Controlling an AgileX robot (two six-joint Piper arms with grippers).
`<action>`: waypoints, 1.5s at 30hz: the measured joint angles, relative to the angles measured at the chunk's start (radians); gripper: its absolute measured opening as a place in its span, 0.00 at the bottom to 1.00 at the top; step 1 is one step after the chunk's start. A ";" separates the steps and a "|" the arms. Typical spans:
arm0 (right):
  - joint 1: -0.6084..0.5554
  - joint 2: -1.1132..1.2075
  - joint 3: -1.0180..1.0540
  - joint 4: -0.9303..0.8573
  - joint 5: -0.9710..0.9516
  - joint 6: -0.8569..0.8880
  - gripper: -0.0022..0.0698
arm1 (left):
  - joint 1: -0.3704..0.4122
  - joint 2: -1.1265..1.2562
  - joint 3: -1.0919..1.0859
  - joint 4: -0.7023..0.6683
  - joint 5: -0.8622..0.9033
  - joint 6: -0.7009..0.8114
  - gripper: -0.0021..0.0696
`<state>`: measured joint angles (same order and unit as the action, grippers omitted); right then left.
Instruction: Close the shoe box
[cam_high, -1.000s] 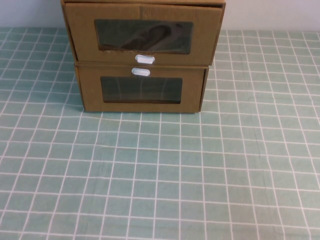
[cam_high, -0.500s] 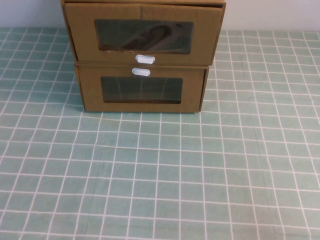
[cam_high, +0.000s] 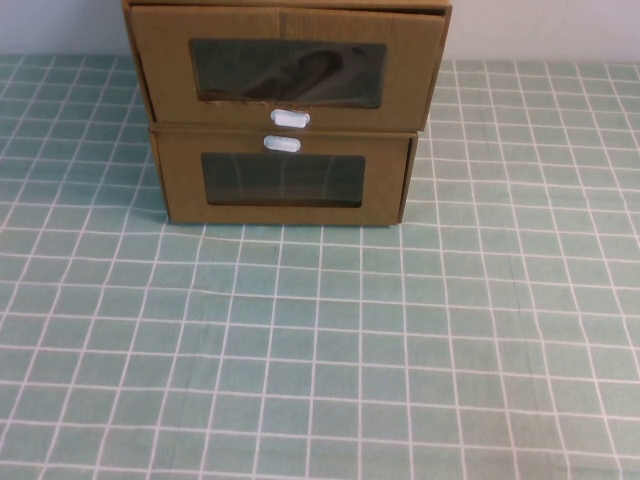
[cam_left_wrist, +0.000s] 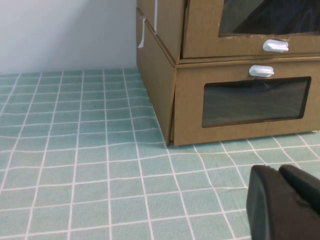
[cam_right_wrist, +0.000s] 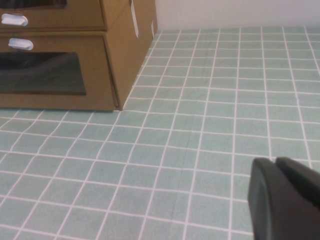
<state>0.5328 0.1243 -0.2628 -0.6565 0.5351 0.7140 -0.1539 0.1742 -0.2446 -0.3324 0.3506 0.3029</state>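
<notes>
The shoe box (cam_high: 160, 60) is the upper of two stacked brown cardboard drawers at the table's far middle. It has a clear window and a white tab (cam_high: 290, 118) under it. Its front panel stands a little forward of the drawer beneath. The left wrist view shows the shoe box (cam_left_wrist: 200, 30) and the same tab (cam_left_wrist: 275, 46). Neither arm appears in the high view. My left gripper (cam_left_wrist: 278, 170) is shut on nothing, low over the cloth on the near left of the boxes. My right gripper (cam_right_wrist: 275, 161) is also shut and empty, well off to their right.
The lower cardboard drawer (cam_high: 180, 180) carries its white tab (cam_high: 282, 143) above its window and bears the shoe box. A green checked cloth (cam_high: 320, 340) covers the table. A pale wall (cam_left_wrist: 65, 35) rises behind the boxes.
</notes>
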 joint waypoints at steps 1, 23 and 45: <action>0.000 0.000 0.000 0.000 0.000 0.000 0.01 | 0.000 0.000 0.000 0.000 0.000 0.000 0.02; 0.000 0.000 0.000 -0.002 0.000 0.000 0.01 | 0.000 -0.176 0.252 0.202 -0.093 -0.048 0.02; 0.000 0.000 0.000 -0.002 0.000 0.000 0.01 | 0.000 -0.184 0.271 0.210 0.042 -0.057 0.02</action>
<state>0.5328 0.1243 -0.2628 -0.6583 0.5351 0.7140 -0.1539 -0.0097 0.0259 -0.1226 0.3929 0.2463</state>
